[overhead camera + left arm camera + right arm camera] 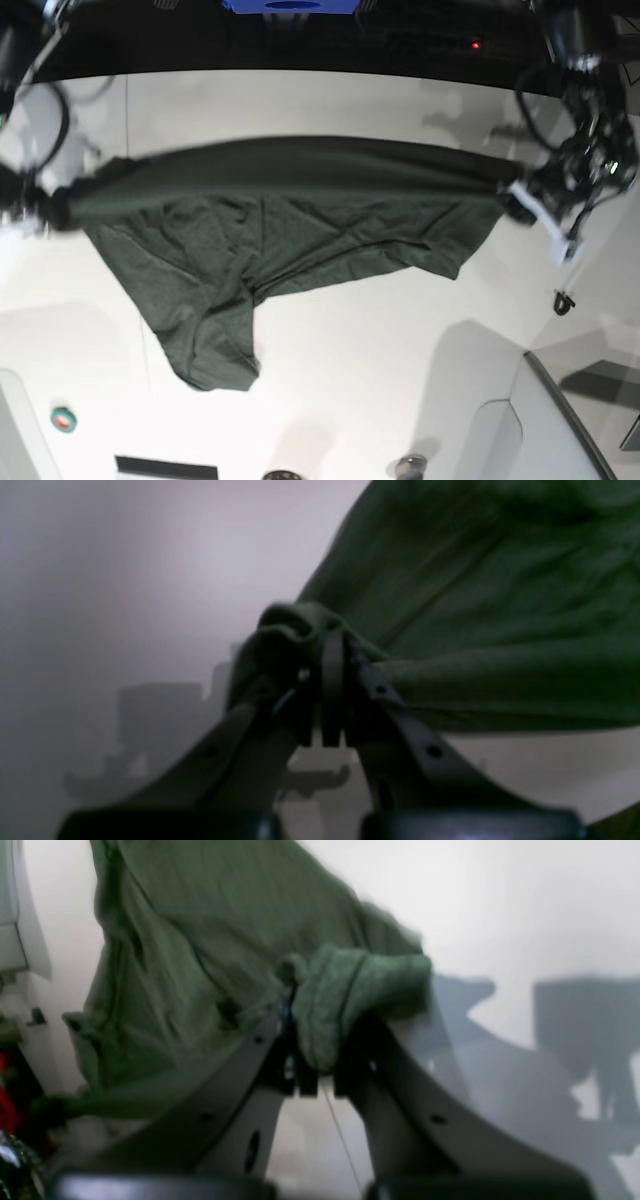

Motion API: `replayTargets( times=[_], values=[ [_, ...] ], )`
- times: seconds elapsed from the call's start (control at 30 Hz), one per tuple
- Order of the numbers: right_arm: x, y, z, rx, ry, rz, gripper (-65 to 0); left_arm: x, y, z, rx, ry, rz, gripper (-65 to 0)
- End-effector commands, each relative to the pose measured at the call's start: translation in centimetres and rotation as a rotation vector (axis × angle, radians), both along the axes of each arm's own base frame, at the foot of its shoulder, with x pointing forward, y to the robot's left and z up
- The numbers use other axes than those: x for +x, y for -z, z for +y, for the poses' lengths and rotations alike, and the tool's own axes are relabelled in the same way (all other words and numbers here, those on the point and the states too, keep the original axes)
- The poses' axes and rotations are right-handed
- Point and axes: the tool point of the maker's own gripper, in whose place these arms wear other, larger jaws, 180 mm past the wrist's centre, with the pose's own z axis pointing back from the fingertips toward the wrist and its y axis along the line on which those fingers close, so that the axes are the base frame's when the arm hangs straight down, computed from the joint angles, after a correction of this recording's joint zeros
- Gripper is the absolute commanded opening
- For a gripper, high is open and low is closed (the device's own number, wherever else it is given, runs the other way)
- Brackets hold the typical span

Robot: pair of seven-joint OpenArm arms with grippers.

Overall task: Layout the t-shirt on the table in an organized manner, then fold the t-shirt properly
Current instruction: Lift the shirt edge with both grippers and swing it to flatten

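The dark green t-shirt [280, 230] is stretched wide above the white table [400, 350], its upper edge pulled taut into a line and the rest hanging down in folds, with one sleeve drooping at lower left. My left gripper [515, 195] is shut on the shirt's right end; in the left wrist view the cloth [500, 605] is bunched between its fingers [325, 650]. At the left end my right gripper [55, 205] is shut on the other corner, where a wad of fabric [200, 940] is pinched between the fingers [312, 1040].
A small teal and red round object [63, 419] lies near the front left. A small dark item [563, 300] sits at the right. A grey panel [560, 420] fills the front right corner. A black strip [165, 467] lies along the front edge.
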Motion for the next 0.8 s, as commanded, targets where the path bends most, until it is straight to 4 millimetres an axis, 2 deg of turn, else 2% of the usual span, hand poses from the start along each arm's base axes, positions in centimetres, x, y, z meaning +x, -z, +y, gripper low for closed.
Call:
replayTargets(
  times=[0.0,0.1,0.2,0.3,0.4,0.43,0.53,0.57,0.67,0.77],
  values=[
    [2.7,-2.3,-1.1,-0.023,-0.002,-0.083,-64.2,2.3,-1.4,0.0,0.022,0.026,-0.045,-65.0],
    [8.0,-5.9,-1.8,-0.075,-0.049,-0.166,-64.2,7.7,-3.6,-1.6,0.022,0.076,-0.104,-65.0],
    [11.6,-10.4,-3.0,-0.131,-0.076,-0.252,-64.2,12.3,-7.6,-1.7,0.003,0.068,-0.205,-65.0],
    [14.2,-15.4,-4.8,-0.178,-0.065,-0.351,-64.2,16.4,-12.7,-1.9,0.001,0.068,-0.327,-65.0],
    [15.5,-19.3,-6.1,-0.214,-0.062,-0.416,-64.4,18.7,-16.6,-3.0,-0.009,0.08,-0.421,-65.0],
    [15.8,-20.3,-6.3,-0.233,-0.087,-0.438,-64.4,19.1,-18.0,-3.1,0.0,0.086,-0.452,-65.0],
    [15.7,-22.9,-5.8,-0.315,-0.178,-0.503,-64.4,18.7,-20.1,-3.7,0.039,0.112,-0.483,-65.0],
    [15.1,-22.7,-5.5,-0.336,-0.196,-0.492,-64.4,18.2,-19.9,-4.3,0.042,0.122,-0.479,-65.0],
    [12.9,-20.7,-4.5,-0.381,-0.24,-0.456,-64.4,15.5,-17.6,-4.1,0.072,0.125,-0.442,-65.0],
    [9.9,-16.1,-3.4,-0.344,-0.24,-0.383,-64.4,11.6,-12.7,-3.7,0.071,0.117,-0.333,-65.0]
  ],
)
